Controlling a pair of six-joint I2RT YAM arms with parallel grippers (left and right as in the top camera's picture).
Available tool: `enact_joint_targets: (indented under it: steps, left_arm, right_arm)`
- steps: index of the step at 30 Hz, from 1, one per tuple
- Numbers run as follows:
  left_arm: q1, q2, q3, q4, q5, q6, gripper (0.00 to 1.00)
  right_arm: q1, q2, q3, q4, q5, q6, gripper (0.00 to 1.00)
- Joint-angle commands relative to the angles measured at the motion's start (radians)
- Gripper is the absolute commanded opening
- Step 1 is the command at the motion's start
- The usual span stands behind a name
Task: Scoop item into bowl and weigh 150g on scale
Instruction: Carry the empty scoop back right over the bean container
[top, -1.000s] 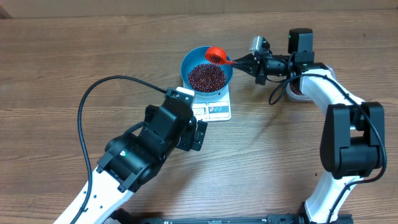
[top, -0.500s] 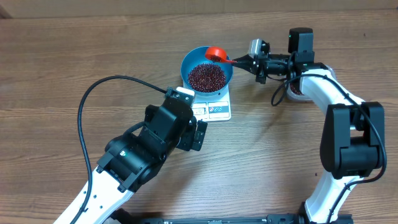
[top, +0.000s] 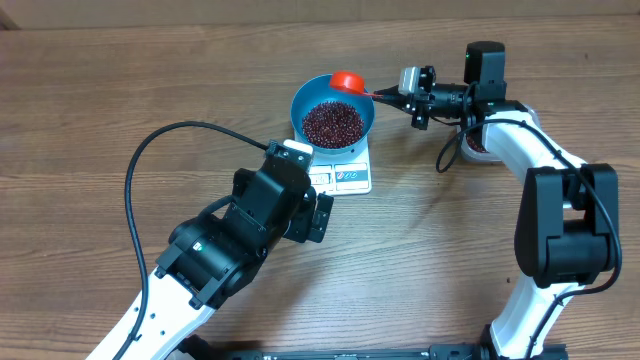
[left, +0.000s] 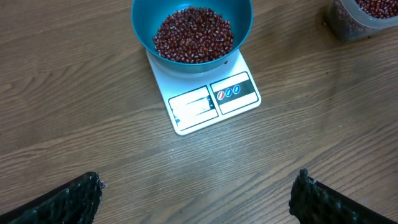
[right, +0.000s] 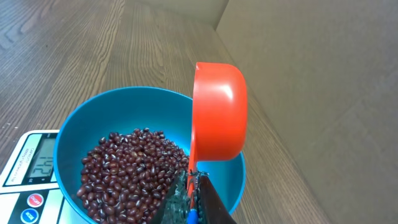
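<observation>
The blue bowl (top: 300, 100) stands on the white scale (top: 348, 178) and holds a heap of dark red beans (top: 332, 122). My right gripper (top: 405, 95) is shut on the thin handle of a red scoop (top: 347, 80). The scoop hangs over the bowl's far right rim. In the right wrist view the scoop (right: 217, 112) is turned on its side with its rounded back showing, above the beans (right: 124, 168), with the right gripper (right: 193, 186) clamped on the handle. My left gripper (left: 196, 199) stands open over bare table in front of the scale (left: 214, 99), with nothing between its fingers (left: 81, 196).
A clear tub (left: 367, 15) with more beans sits right of the scale, partly hidden by the right arm in the overhead view. A black cable (top: 150, 150) loops over the table to the left. The scale's display (right: 37, 158) is lit beside the bowl (right: 124, 106).
The scoop has rolled onto its side and shifted toward the bowl's far rim. The beans seen in it earlier no longer show. The left arm has not moved.
</observation>
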Motion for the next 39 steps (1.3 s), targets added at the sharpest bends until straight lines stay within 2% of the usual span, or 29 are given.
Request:
enact_joint_targets:
  steps: [1, 6, 11, 13, 19, 23, 25, 27, 31, 39]
  left_arm:
    - [0.000, 0.005, -0.002, 0.004, 0.005, 0.019, 0.99]
    - [0.000, 0.005, -0.002, 0.004, 0.005, 0.019, 0.99]
    - [0.000, 0.005, -0.002, 0.004, 0.005, 0.019, 0.99]
    - [0.000, 0.005, -0.002, 0.004, 0.005, 0.019, 0.99]
    - [0.000, 0.005, -0.002, 0.004, 0.005, 0.019, 0.99]
    - [0.000, 0.005, -0.002, 0.004, 0.005, 0.019, 1.00]
    - [0.000, 0.005, -0.002, 0.004, 0.005, 0.019, 0.99]
    - [0.000, 0.005, -0.002, 0.004, 0.005, 0.019, 0.99]
    - [0.000, 0.005, -0.002, 0.004, 0.005, 0.019, 1.00]
    - [0.000, 0.005, -0.002, 0.004, 0.005, 0.019, 0.99]
  right_arm:
    - [0.001, -0.004, 0.003, 0.003, -0.008, 0.034, 0.04]
    - [-0.019, -0.051, 0.003, 0.004, -0.012, 0.177, 0.04]
    - [-0.053, -0.133, 0.003, 0.003, -0.012, 0.407, 0.04]
    - [-0.073, -0.164, 0.003, 0.002, -0.011, 0.526, 0.04]
    - [-0.161, -0.234, 0.003, -0.002, -0.011, 1.000, 0.04]
    - [-0.209, -0.257, 0.003, -0.042, 0.019, 1.186, 0.04]
    - [-0.223, -0.271, 0.003, -0.104, 0.092, 1.205, 0.04]
    - [-0.227, -0.304, 0.003, -0.240, 0.315, 1.205, 0.04]
    - [-0.218, -0.362, 0.003, -0.384, 0.594, 1.204, 0.04]
    - [-0.217, -0.460, 0.003, -0.550, 0.845, 1.179, 0.04]
